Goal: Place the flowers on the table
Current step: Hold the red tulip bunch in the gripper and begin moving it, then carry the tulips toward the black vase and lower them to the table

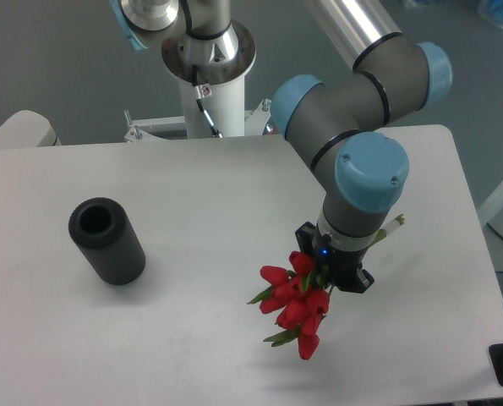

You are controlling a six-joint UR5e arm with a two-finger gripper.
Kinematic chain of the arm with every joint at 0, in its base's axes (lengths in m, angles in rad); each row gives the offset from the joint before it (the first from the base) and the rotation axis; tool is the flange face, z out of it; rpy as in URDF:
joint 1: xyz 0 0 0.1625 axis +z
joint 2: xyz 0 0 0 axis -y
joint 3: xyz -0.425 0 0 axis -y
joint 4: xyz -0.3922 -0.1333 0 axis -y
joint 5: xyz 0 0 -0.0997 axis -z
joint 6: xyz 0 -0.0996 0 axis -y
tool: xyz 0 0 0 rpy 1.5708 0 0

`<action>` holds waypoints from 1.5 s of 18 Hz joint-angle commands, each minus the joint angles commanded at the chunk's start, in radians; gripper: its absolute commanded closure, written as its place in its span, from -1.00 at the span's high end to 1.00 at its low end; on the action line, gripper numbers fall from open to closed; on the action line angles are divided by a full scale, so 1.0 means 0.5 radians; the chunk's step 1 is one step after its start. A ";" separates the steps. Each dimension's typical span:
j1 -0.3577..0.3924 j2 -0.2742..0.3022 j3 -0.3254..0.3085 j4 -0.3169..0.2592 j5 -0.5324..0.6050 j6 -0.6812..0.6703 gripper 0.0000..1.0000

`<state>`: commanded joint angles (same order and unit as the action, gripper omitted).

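The flowers, a small bunch of red tulips with green leaves, hang at the right of the white table. Their heads point down and left, and the stem end sticks out up and right behind the arm's wrist. My gripper is shut on the flowers' stems just above the heads, its fingers mostly hidden under the wrist. A soft shadow lies on the table below the bunch; I cannot tell whether the heads touch the surface.
A black cylinder with an open top stands on the left part of the table. The arm's base and white mounting post stand at the table's far edge. The table's right edge runs well away from the gripper.
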<state>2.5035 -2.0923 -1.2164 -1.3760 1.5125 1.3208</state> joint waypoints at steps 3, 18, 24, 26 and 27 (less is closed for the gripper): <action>0.000 0.003 -0.021 0.003 0.003 0.003 -0.97; 0.024 0.187 -0.374 0.022 0.003 0.233 -0.95; 0.031 0.359 -0.659 0.031 0.006 0.472 -0.95; 0.025 0.399 -0.757 0.034 0.006 0.512 -0.95; 0.022 0.441 -0.849 0.052 0.006 0.537 -0.95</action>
<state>2.5142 -1.8717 -1.6409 -1.3500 1.5156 1.5891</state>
